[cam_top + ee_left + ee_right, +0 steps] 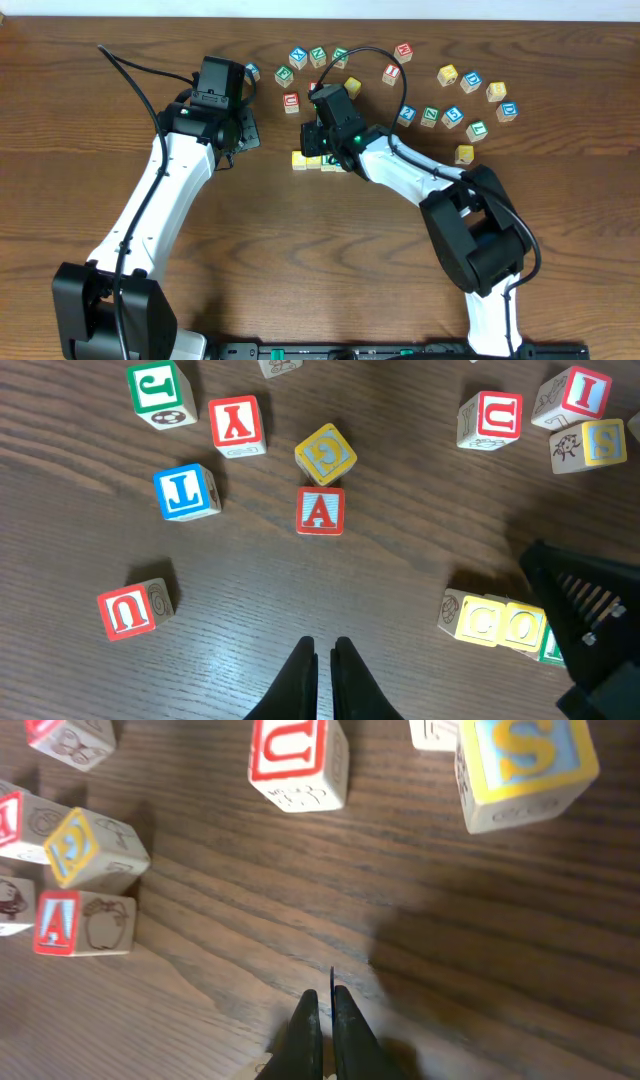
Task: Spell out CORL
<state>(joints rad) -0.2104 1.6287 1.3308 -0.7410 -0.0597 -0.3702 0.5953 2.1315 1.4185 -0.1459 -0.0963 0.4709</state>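
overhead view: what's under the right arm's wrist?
Right arm covers the end of a cube row. Two yellow-faced cubes show clear of it; left wrist view shows a green-edged third cube. Its letter and anything beyond are hidden.

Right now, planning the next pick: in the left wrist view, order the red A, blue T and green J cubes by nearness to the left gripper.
1. Red A cube, straight ahead of the left gripper.
2. Blue T cube, ahead-left.
3. Green J cube, far left.
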